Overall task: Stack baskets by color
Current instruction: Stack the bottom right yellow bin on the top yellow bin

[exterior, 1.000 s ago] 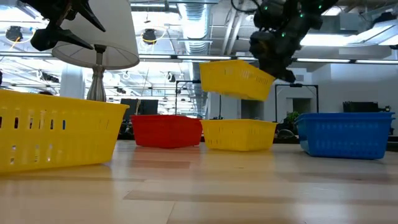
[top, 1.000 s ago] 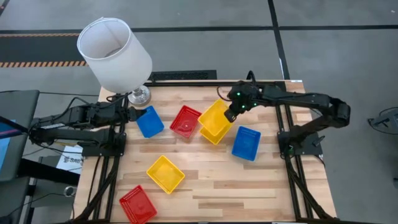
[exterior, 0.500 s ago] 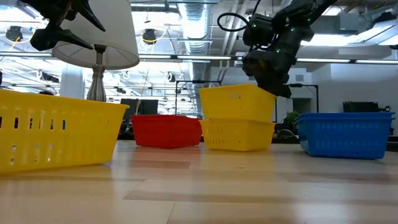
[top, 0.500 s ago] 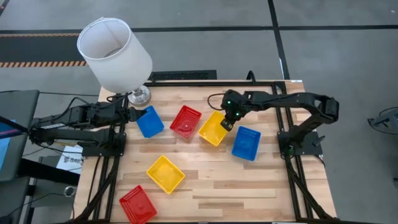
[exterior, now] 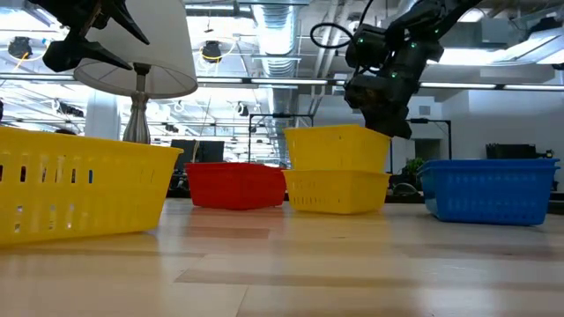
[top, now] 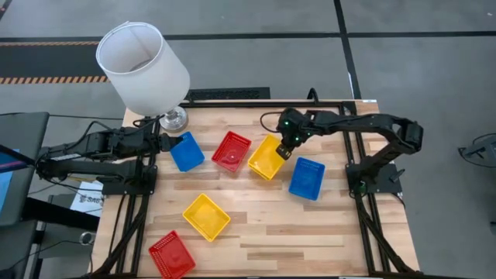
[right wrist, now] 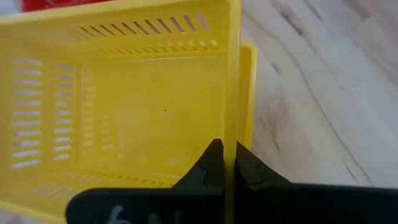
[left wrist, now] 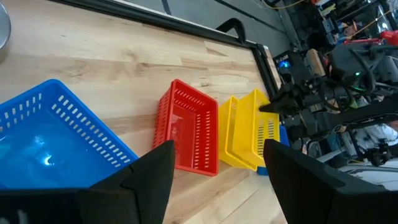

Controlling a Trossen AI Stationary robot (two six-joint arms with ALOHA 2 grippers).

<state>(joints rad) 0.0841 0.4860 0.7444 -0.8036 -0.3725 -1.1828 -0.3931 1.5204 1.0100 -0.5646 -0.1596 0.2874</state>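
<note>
Since a second ago the top yellow basket (top: 267,155) has come down from its tilted hang in the air and is now held just above the lower yellow basket (exterior: 339,191) — the right tool (top: 284,149) lowered it there and still pinches its rim. The right wrist view shows the two dark fingers (right wrist: 211,167) closed narrow on the thin yellow wall, one on each side, with the lower basket's edge peeking out just beyond. From table height the upper basket stands level but rides high, not yet sunk into the one beneath.

That pair sits in the middle of the wooden surface (top: 310,232), toward the far edge. Just to its left lies a red basket (top: 231,150), close but apart; just to its right lies a blue basket (top: 307,177), also apart. Another blue basket (top: 186,151) lies farther left, right by the left tool (top: 164,143), which hangs at the surface's left edge with its fingers spread wide and nothing between them — the left wrist view looks past them onto that blue basket.

Nearer the front, a single yellow basket (top: 205,216) lies alone, and a second red basket (top: 171,254) sits at the front-left corner. Seven baskets show in all. A white lamp (top: 142,67) stands at the far-left corner, its metal base (top: 173,119) on the surface.
</note>
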